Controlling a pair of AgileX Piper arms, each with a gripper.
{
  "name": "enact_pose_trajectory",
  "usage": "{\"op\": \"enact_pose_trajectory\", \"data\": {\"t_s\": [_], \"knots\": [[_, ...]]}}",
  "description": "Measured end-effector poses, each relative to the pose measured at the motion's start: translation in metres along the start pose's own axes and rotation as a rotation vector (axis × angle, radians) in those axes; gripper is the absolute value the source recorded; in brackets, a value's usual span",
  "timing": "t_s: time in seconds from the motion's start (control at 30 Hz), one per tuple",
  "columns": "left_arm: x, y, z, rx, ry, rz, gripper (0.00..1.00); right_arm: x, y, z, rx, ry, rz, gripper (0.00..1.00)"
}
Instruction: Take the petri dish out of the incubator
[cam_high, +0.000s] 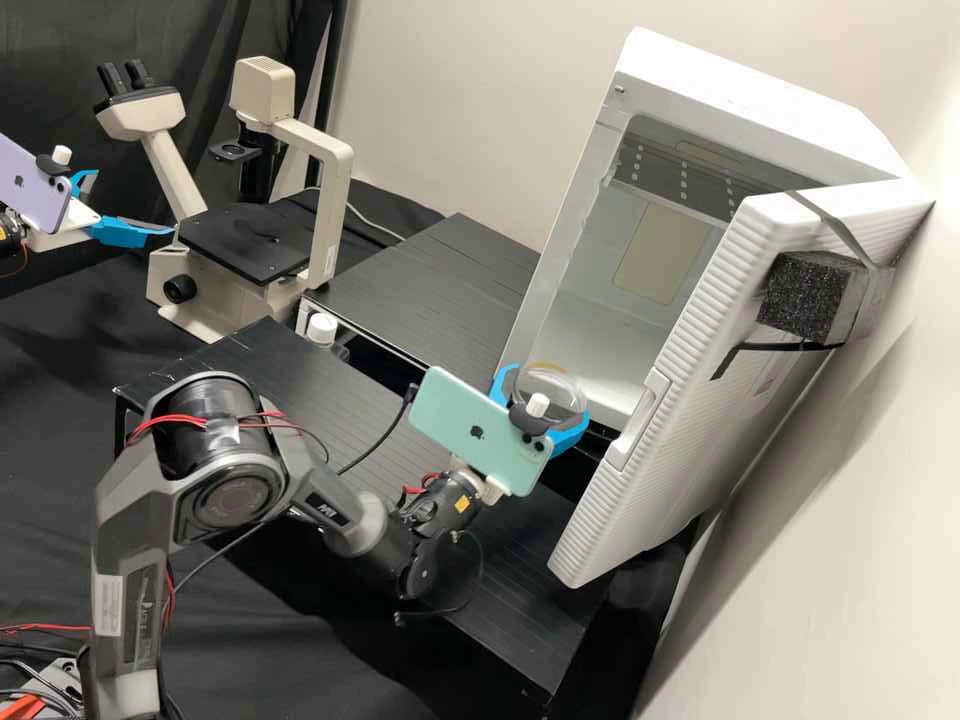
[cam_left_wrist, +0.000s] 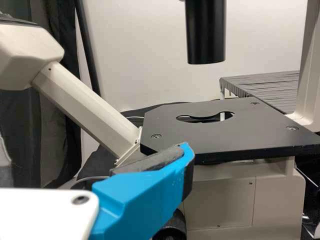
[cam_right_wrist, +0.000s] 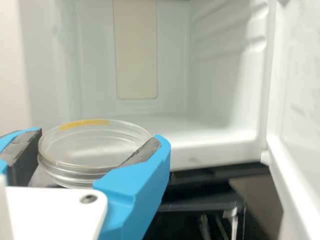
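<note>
Petri dish (cam_right_wrist: 95, 150): clamped in the right claw (cam_right_wrist: 100, 135), outside the incubator (cam_high: 625, 330) and near its open mouth. The 2 pads (cam_right_wrist: 24, 155) bear on opposite sides of the wall, a grip that suits a round, shallow part and leaves its broad faces free. Attitude is roughly level, which should keep any lid seated and any contents from running. A yellow-orange mark (cam_right_wrist: 84, 123) lies along the rim; its purpose cannot be told. Removal is judged complete as to clearing the chamber; setting down may follow. Caution: the dish looks smooth and rigid, so excess force could crack it, and too little could let it slip. The door (cam_high: 640, 420) stands wide, giving the wrist a path out; withdraw without brushing its edge. A strap (cam_high: 815, 212) secures a foam block (cam_high: 805, 295) to the door, possibly as a grip for pulling. Farther off, the left claw (cam_high: 133, 203) has its 2 fingers apart, holding nothing, beside the microscope (cam_high: 328, 200); this position keeps it out of the right arm's way.
</note>
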Motion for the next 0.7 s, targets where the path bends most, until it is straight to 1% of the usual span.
{"op": "enact_pose_trajectory", "data": {"t_s": [0.07,0.1,0.17,0.33,0.43,0.5,0.7], "knots": [[0.0,0.0,0.0,0.0,0.0,0.0,1.0,-0.015,-0.005,-0.004,-0.014,-0.01,-0.019,0.0],[0.0,0.0,0.0,0.0,0.0,0.0,1.0,-0.027,-0.011,-0.006,-0.012,-0.017,-0.038,0.0],[0.0,0.0,0.0,0.0,0.0,0.0,1.0,-0.04,-0.018,-0.01,-0.02,-0.021,-0.072,0.0],[0.0,0.0,0.0,0.0,0.0,0.0,1.0,-0.069,-0.037,-0.023,-0.047,-0.006,-0.16,0.0],[0.0,0.0,0.0,0.0,0.0,0.0,1.0,-0.078,-0.044,-0.027,-0.059,0.003,-0.191,0.0],[0.0,0.0,0.0,0.0,0.0,0.0,1.0,-0.082,-0.049,-0.028,-0.061,0.008,-0.208,0.0],[0.0,0.0,0.0,0.0,0.0,0.0,1.0,-0.082,-0.058,-0.031,-0.048,0.022,-0.244,0.0]]}}
